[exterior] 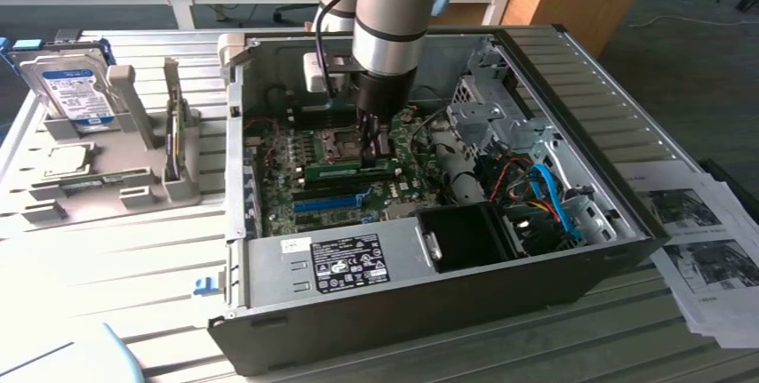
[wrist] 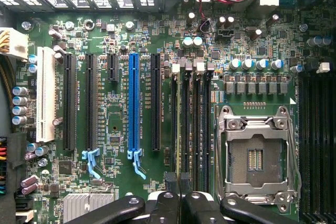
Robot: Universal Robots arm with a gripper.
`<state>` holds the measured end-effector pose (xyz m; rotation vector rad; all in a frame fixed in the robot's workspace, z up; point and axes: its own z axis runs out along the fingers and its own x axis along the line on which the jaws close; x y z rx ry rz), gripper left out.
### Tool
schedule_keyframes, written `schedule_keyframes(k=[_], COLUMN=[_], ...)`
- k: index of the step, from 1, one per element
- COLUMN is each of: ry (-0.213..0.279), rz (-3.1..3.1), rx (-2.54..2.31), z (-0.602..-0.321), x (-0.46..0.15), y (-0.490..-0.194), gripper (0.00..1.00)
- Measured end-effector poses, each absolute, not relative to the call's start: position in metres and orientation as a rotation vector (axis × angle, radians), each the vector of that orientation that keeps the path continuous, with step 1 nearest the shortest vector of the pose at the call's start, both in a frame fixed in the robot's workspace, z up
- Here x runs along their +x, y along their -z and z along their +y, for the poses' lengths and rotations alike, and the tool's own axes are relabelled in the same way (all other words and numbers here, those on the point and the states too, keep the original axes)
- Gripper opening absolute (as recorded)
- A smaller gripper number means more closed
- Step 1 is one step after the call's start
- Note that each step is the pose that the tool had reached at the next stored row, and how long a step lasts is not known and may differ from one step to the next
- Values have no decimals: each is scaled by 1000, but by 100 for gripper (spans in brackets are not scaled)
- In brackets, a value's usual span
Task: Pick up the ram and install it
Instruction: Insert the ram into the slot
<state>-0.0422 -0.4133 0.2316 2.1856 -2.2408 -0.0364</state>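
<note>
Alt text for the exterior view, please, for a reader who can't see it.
A robot arm reaches down into an open computer case, its shut end effector just above the motherboard, next to a green ram stick. On the exterior view's left, a grey rack holds a hard drive standing.

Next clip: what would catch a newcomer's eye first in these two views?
The open computer case at centre, with the arm reaching down into it. Its shut hand sits at the green ram near a bright-blue slot; a hard drive stands in a holder at the exterior view's left.
</note>
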Motion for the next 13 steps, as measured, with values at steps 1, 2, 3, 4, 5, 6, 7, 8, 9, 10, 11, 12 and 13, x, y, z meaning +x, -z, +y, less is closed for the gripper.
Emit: schedule_keyframes(k=[1, 2, 3, 4, 5, 6, 7, 8, 9, 10, 11, 12, 13], ry=[36, 36, 36, 36, 36, 36, 36, 36, 36, 36, 36, 37, 37], rz=[-2241, -2241, -2241, -2241, -2241, -2241, -2241, -2241, -2241, -2241, -2241, -2241, -2241], rx=[2185, 2185, 2186, 2186, 2186, 2185, 2185, 2185, 2186, 2185, 2185, 2186, 2186], z=[-413, -413, -413, -413, -413, -413, -413, -413, -413, -413, -413, -413, -413], x=[-42, -42, -42, -42, -42, -42, -42, -42, -42, -42, -42, -42, -42], y=[-232, -231, -231, -231, -231, -231, -231, -231, -231, -231, -231, -231, -231], gripper=[11, 11, 11, 11, 11, 11, 11, 11, 11, 11, 11, 11, 11])
